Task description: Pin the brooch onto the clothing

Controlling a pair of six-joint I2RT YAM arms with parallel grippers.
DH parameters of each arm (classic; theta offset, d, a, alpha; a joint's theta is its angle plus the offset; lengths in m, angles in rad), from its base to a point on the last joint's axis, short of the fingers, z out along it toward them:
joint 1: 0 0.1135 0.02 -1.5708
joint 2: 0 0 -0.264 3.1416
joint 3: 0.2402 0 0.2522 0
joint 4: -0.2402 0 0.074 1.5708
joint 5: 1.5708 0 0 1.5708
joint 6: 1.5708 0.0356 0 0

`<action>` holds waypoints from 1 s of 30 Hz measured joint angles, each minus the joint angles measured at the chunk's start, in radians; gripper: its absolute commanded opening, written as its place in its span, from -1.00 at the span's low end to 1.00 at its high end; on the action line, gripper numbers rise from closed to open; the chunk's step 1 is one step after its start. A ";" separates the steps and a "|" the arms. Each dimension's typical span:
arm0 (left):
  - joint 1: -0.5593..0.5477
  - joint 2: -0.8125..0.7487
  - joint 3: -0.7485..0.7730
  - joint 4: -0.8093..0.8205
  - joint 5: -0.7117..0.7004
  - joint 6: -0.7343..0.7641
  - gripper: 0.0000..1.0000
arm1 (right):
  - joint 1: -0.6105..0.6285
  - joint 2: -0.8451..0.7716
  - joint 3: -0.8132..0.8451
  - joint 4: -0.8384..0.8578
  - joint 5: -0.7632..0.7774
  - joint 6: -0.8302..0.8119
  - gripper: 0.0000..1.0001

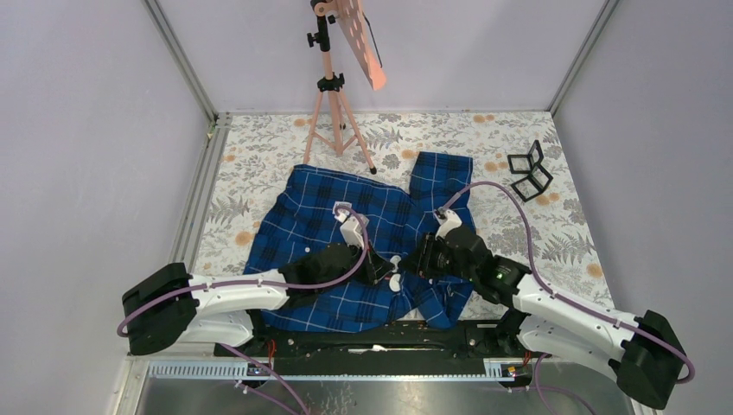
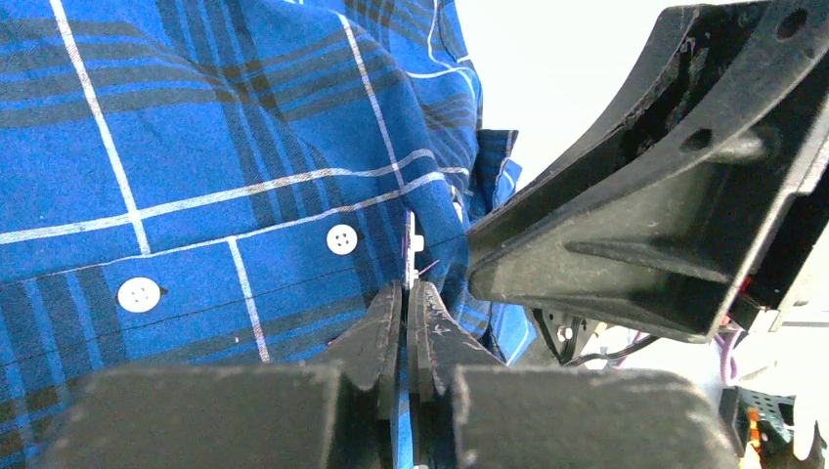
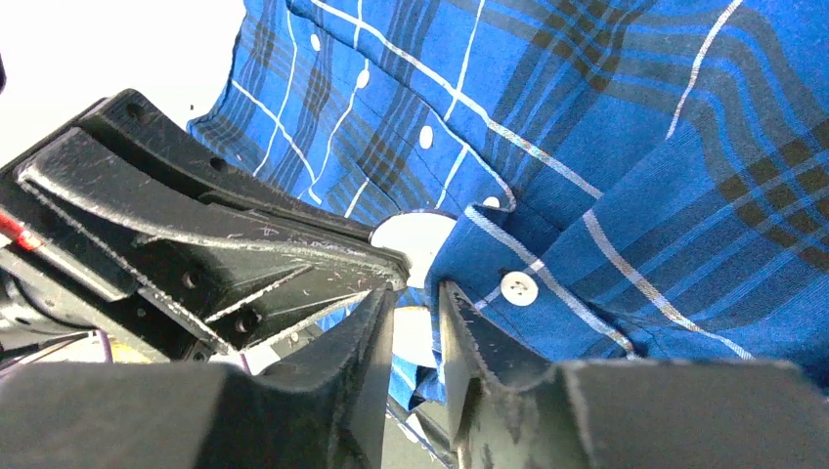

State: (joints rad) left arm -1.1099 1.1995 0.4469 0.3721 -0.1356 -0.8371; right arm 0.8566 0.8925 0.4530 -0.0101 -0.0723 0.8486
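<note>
Blue plaid cloth, thin and limp, is what the clothing (image 1: 346, 216) comes to: a button-up shirt lying rumpled across the middle of the top view on the flowered table cover (image 1: 536, 233), with both arms meeting over its lower right part. I judge it light and floppy, likely to bunch or slide if pushed, so it wants holding at a doubled edge. The button strip (image 2: 244, 259) with its white buttons (image 2: 341, 238) looks the firmest place to take it. The brooch (image 3: 415, 239) shows in the right wrist view as a small pale disc just left of centre, at the edge of that strip. In the left wrist view it seems to be the thin pale sliver standing edge-on at centre. It looks small, stiff and light, easy to twist or drop, and best pinched by its flat faces. The left gripper (image 2: 409, 305) has its jaws pressed together on that sliver, low in the centre of its frame and against the cloth. The right gripper (image 3: 415, 303) has its jaws parted by a narrow gap at lower centre, one finger against the folded strip beside a button, with nothing visibly clamped between them. Whether the pin is through the cloth is hidden.
</note>
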 measured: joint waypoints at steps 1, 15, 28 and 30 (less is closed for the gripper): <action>0.003 0.000 0.000 0.005 0.005 -0.003 -1.00 | 0.000 -0.012 0.000 -0.007 0.000 -0.003 -0.22; 0.029 0.002 0.000 0.071 0.045 -0.036 -1.00 | 0.000 -0.126 0.000 -0.121 0.008 -0.066 -0.03; 0.098 0.002 -0.012 0.108 0.177 -0.001 -1.00 | -0.037 -0.165 0.000 -0.184 0.022 -0.172 0.46; 0.116 0.002 -0.012 0.112 0.228 0.019 -1.00 | -0.110 -0.188 0.000 -0.184 -0.028 -0.208 0.45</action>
State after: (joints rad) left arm -0.9939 1.2015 0.4351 0.4843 0.0921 -0.8185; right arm 0.7464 0.7044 0.4530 -0.1944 -0.1001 0.6411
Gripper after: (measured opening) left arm 0.024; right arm 0.726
